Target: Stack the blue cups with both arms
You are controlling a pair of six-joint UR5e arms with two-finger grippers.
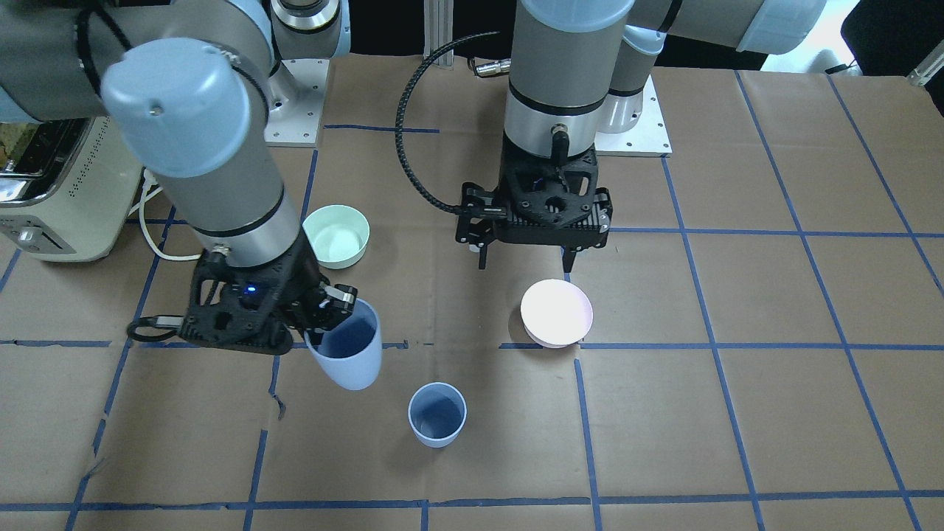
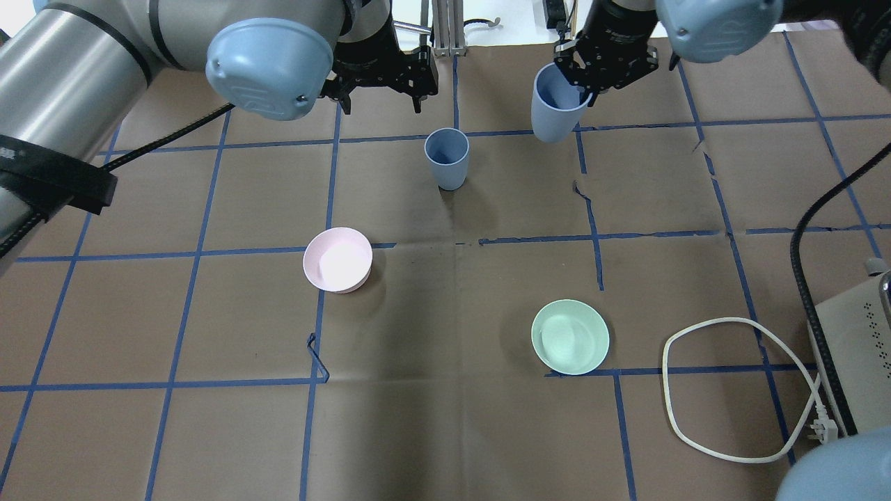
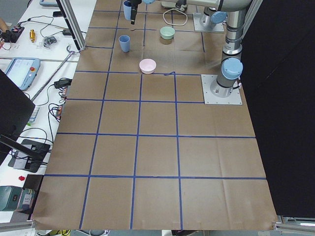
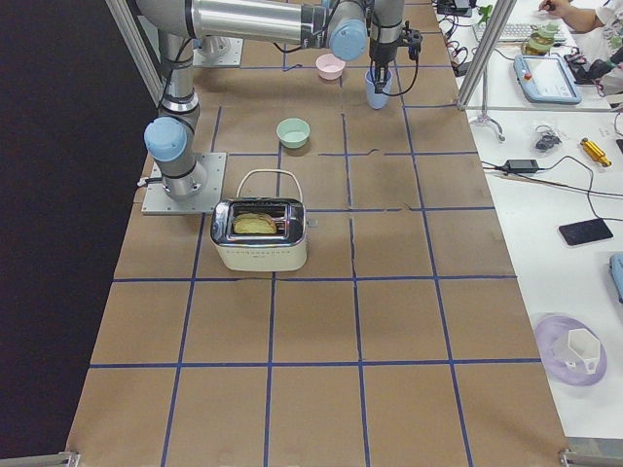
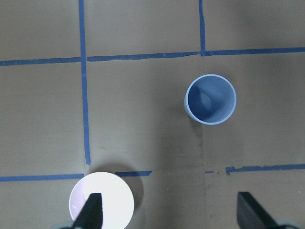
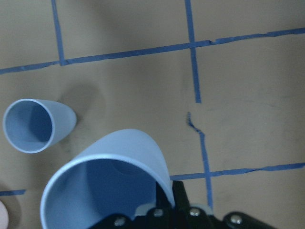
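One blue cup (image 1: 437, 414) stands upright and empty on the table, also seen in the overhead view (image 2: 447, 158) and the left wrist view (image 5: 210, 99). My right gripper (image 1: 328, 308) is shut on the rim of the second blue cup (image 1: 346, 355), holding it tilted and lifted off the table, to the side of the standing cup. It also shows in the overhead view (image 2: 555, 104) and the right wrist view (image 6: 109, 181). My left gripper (image 1: 525, 267) is open and empty, hovering above the table between the pink bowl and the robot's base.
A pale pink bowl (image 1: 556, 313) sits just below the left gripper. A mint-green bowl (image 1: 336, 235) sits beside the right arm. A cream toaster (image 1: 51, 192) with a looped white cord (image 2: 724, 390) stands at the robot's right.
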